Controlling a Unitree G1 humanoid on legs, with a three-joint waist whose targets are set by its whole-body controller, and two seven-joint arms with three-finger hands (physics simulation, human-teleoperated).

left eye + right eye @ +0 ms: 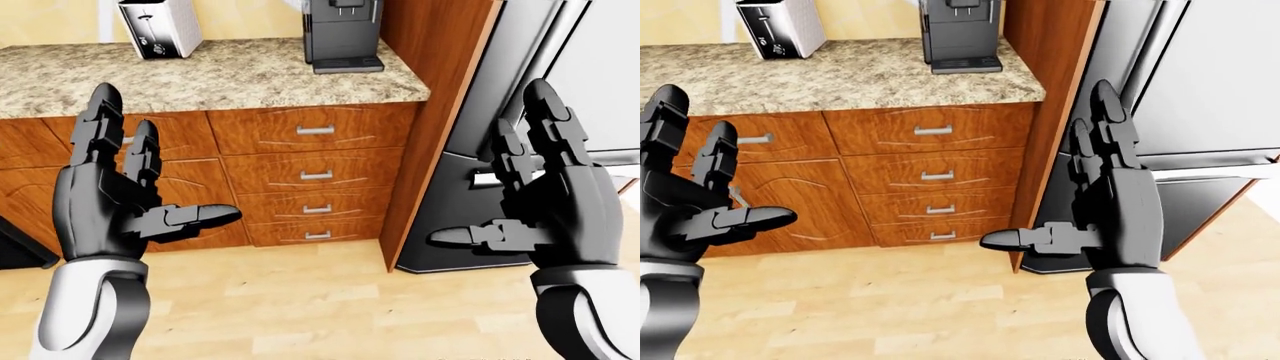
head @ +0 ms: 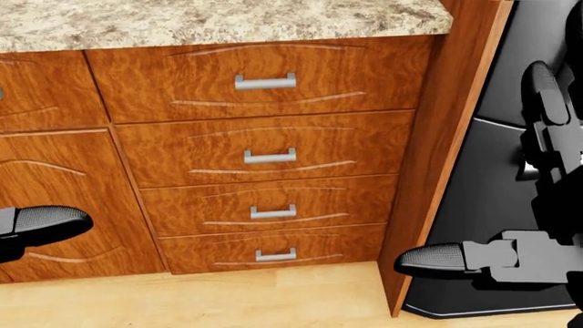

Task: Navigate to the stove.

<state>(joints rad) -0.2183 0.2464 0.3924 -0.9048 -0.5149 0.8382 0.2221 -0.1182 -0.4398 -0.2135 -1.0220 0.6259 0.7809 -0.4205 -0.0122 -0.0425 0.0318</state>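
No stove shows in any view. My left hand (image 1: 165, 161) is raised at the left of the left-eye view, fingers spread, open and empty. My right hand (image 1: 490, 169) is raised at the right, also open and empty. Both hover before a wooden cabinet with a stack of drawers (image 1: 315, 176). In the head view only my left thumb (image 2: 41, 225), my right thumb (image 2: 442, 258) and a finger of my right hand show clearly.
A granite counter (image 1: 240, 79) carries a toaster (image 1: 160, 28) and a dark coffee machine (image 1: 342, 34). A tall wooden panel (image 1: 430, 135) separates the cabinet from a steel fridge (image 1: 1210, 82) on the right. A dark object (image 1: 18, 247) pokes in at the lower left. Light wood floor (image 1: 320, 300) lies below.
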